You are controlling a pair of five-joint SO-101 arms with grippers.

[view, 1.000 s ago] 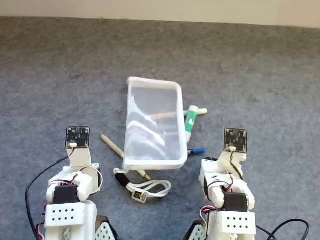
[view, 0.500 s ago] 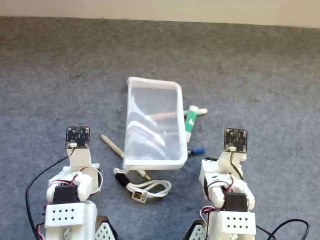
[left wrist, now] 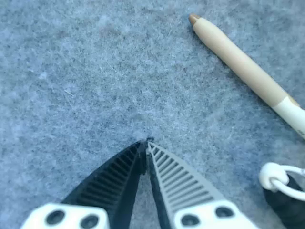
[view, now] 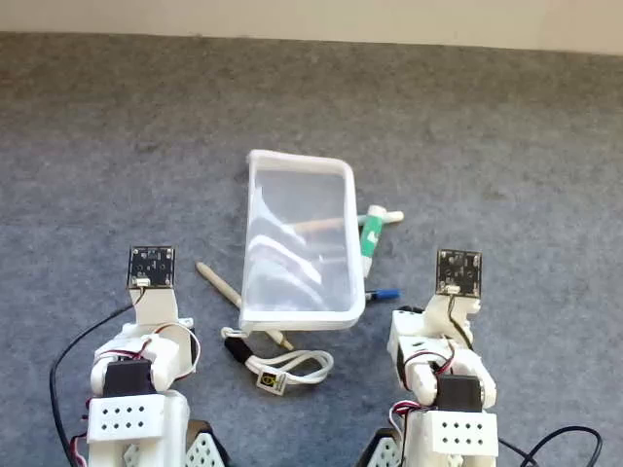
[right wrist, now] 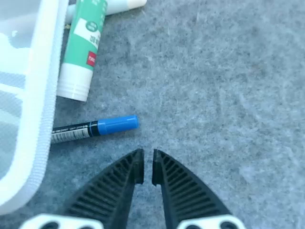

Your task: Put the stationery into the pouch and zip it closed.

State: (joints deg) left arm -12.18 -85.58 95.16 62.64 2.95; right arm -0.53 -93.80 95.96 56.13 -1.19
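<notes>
L claw (left wrist: 147,143) closed, R claw (right wrist: 147,164) nearly so, both empty; R should prob. open wide & straddle blue pen (right wrist: 95,128) at pouch (right wrist: 40,95) edge, mid-barrel.

White plastic left arm (view: 136,375) and right arm (view: 440,377), each carrying a square black camera board (view: 152,267), a black cable (view: 56,381) looping off the left. Left gripper (left wrist: 147,142): a black ribbed finger (left wrist: 112,176) and a pale grey finger (left wrist: 180,180). Right gripper (right wrist: 147,156): both black.

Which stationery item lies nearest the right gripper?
The blue-capped pen, just ahead of the right gripper at the pouch's edge; the green glue stick lies farther, the tan pen by the left gripper.
</notes>
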